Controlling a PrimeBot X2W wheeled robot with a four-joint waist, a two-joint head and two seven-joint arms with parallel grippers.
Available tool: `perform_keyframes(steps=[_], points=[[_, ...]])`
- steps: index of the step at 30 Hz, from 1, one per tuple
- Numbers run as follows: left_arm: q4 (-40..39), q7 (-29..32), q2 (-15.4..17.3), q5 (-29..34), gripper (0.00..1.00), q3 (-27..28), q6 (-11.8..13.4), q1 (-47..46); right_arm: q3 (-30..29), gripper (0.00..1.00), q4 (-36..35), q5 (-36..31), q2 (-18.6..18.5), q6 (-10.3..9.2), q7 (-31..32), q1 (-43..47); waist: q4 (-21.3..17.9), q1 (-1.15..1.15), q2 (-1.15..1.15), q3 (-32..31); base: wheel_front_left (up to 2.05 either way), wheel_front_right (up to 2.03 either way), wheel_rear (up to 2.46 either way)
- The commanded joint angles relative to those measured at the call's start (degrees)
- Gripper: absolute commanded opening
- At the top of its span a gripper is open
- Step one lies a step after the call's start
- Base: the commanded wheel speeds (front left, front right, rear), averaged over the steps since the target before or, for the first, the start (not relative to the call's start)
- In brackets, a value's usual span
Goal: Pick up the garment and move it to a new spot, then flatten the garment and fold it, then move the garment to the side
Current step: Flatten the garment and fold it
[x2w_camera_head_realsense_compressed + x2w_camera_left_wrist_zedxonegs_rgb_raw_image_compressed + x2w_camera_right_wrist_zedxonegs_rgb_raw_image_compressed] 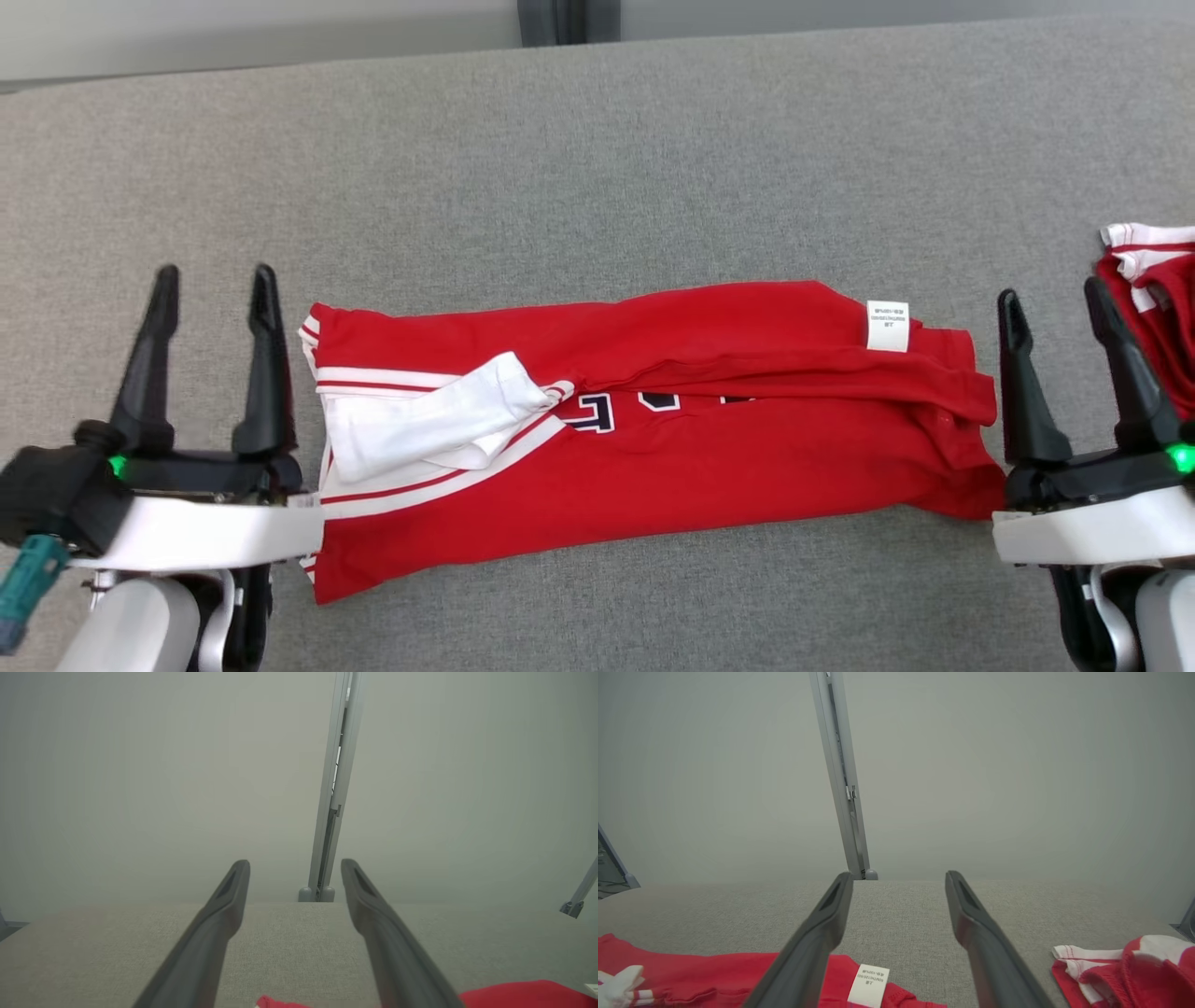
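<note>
A red garment [653,439] with white stripes, a white sleeve and dark letters lies folded lengthwise into a long band across the grey table. A white care label [887,326] shows near its right end. My left gripper [215,280] stands open just off the garment's left end, nothing between its fingers. Just past the right end, my right gripper [1053,301] is open and empty too. The left wrist view shows the open left gripper [295,864] above a red edge of the garment [518,994]. In the right wrist view the right gripper [899,875] hangs over the garment [714,970] and label [869,984].
A second red and white piece of clothing [1153,299] lies bunched at the table's right edge, close to my right gripper; it is in the right wrist view as well [1134,966]. The grey table [597,168] stretches bare behind the garment. A grey post [334,788] stands beyond the far edge.
</note>
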Motion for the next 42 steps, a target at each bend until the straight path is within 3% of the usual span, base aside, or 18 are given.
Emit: perform_keyframes(steps=[1, 9, 15, 24, 32, 42], points=[[1.73, -0.27, -0.20, 1.32, 1.00, 0.13, -1.02, 0.91, 0.31, 1.00, 1.31, -0.84, 0.06, -0.02, 0.18, 0.20, 0.14, 0.00, 0.00, -1.01, 0.00, 0.00, 0.00], [8.67, -0.26, -1.67, 3.87, 1.00, 1.68, -5.71, 2.67, 0.37, 1.00, 6.31, -1.23, 0.70, -0.02, 0.15, 0.80, 0.76, 0.00, 0.00, -3.13, 0.00, 0.00, 0.00], [10.94, -0.24, -2.79, 4.35, 1.00, 1.53, -7.56, 2.12, 0.48, 1.00, 8.24, -0.65, 0.18, -0.02, 0.31, 0.08, 1.68, 0.00, 0.00, -3.32, 0.00, 0.00, 0.00], [12.53, -0.23, -3.75, 5.37, 1.00, 1.37, -8.67, 1.34, -1.23, 1.00, 10.49, -0.10, -1.10, -0.02, 0.90, -0.79, 2.80, 0.00, 0.00, -3.34, 0.00, 0.00, 0.00], [12.82, -0.23, -4.66, 6.07, 1.00, 0.97, -9.56, 0.36, -5.60, 1.00, 19.17, 1.56, -2.87, -0.02, 1.90, -3.89, 3.14, 0.00, 0.00, -1.74, 0.00, 0.00, 0.00], [14.04, -0.24, -5.40, 6.30, 1.00, 0.18, -10.35, -1.26, 2.14, 1.00, 33.75, 7.00, -1.83, -0.02, 1.04, -9.07, 3.53, 0.00, 0.00, -0.01, 0.00, 0.00, 0.00]])
